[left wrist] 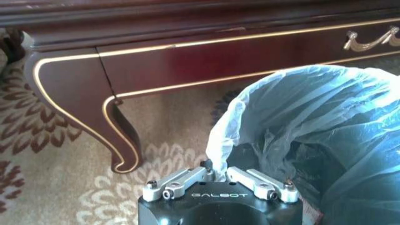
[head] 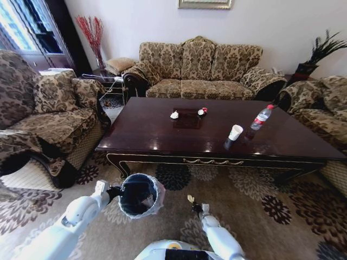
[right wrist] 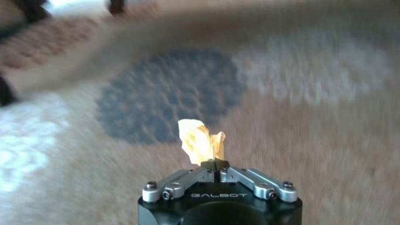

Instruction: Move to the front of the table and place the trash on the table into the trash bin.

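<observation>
The dark brown table (head: 152, 135) stands in front of me, its gilt-trimmed edge and curved leg (left wrist: 119, 136) close in the left wrist view. On it lie a crumpled white paper (head: 174, 115), a red-and-white scrap (head: 201, 111), a white paper cup (head: 235, 132) and a red-capped bottle (head: 262, 117). My left gripper (head: 111, 190) (left wrist: 216, 176) is shut on the bagged rim of the black trash bin (head: 140, 195) (left wrist: 312, 140), held just before the table's front. My right gripper (head: 192, 206) (right wrist: 214, 164) is shut on a yellowish bit (head: 190, 199) (right wrist: 200, 139) above the carpet, right of the bin.
A patterned sofa (head: 200, 70) stands behind the table. An armchair (head: 49, 119) is at the left and another (head: 325, 108) at the right. A floral carpet (head: 260, 211) covers the floor between me and the table.
</observation>
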Controlling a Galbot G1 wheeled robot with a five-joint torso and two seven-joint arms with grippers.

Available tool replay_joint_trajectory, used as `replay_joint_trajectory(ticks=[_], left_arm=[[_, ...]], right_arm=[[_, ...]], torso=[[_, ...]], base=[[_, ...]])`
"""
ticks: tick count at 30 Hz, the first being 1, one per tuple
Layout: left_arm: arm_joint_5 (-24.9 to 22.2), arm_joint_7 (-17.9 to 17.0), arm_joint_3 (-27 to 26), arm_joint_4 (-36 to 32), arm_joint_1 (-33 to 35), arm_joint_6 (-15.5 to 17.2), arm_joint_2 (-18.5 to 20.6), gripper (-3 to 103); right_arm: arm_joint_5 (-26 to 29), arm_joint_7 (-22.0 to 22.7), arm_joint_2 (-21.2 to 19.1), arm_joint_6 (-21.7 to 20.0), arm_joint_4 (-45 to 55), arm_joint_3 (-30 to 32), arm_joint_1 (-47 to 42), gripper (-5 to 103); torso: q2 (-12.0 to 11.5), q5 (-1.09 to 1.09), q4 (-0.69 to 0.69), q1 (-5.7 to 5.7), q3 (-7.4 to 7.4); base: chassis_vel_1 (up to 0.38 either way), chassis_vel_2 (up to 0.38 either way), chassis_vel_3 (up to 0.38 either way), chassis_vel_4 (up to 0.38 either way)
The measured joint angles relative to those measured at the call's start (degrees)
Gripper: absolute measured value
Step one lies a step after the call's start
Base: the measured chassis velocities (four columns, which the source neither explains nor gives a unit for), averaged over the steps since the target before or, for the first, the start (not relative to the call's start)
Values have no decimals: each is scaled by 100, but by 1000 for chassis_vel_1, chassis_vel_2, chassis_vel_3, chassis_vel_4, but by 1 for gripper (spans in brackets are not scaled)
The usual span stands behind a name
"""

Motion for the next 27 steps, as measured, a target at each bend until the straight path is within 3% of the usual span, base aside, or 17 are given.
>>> replay_joint_trajectory(ticks=[6,8,9,10,12,13,15,16,21,27], left_arm=[[-1,-11,62,43,-108,-10,-18,0],[1,-32,70,87,-151,-10,-22,0],[0,-36,29,112,-150,-11,-8,0],[0,-36,29,112,-150,-11,-8,0],[0,-47,-94,139,-88,-21,42,0],[0,-47,-94,139,-88,-21,42,0],[-5,-52,-263,108,38,-22,49,0],[-13,-55,-323,67,92,-22,50,0],[-34,-69,-351,-34,154,-21,70,0],[-87,-64,-298,-251,149,20,158,0]], right_arm=[[365,-143,-440,-133,1748,88,-957,-1],[782,-489,-684,-11,2754,233,-1608,0],[1098,-868,-901,187,3558,347,-2107,0],[1098,-868,-901,187,3558,347,-2107,0],[1449,-1555,-1197,637,4577,489,-2794,0],[1449,-1555,-1197,637,4577,489,-2794,0],[1768,-2074,-1375,820,5367,627,-3151,0],[1953,-2297,-1442,843,5789,694,-3257,0],[2181,-2693,-1568,723,6640,522,-3238,0],[1504,-2472,-1467,400,6663,-473,-2268,0]], torso=[[0,3,3,0,0],[0,0,-2,1,1],[0,-1,0,0,1],[0,-1,0,0,1],[1,0,-1,0,0],[1,0,-1,0,0],[1,-1,-1,0,0],[2,-1,5,0,0],[2,-2,0,1,1],[2,2,7,1,2]], base=[[0,0,0,0],[0,0,0,0],[0,0,0,0],[0,0,0,0],[0,0,0,0],[0,0,0,0],[0,0,0,0],[0,0,0,0],[0,0,0,0],[0,0,0,0]])
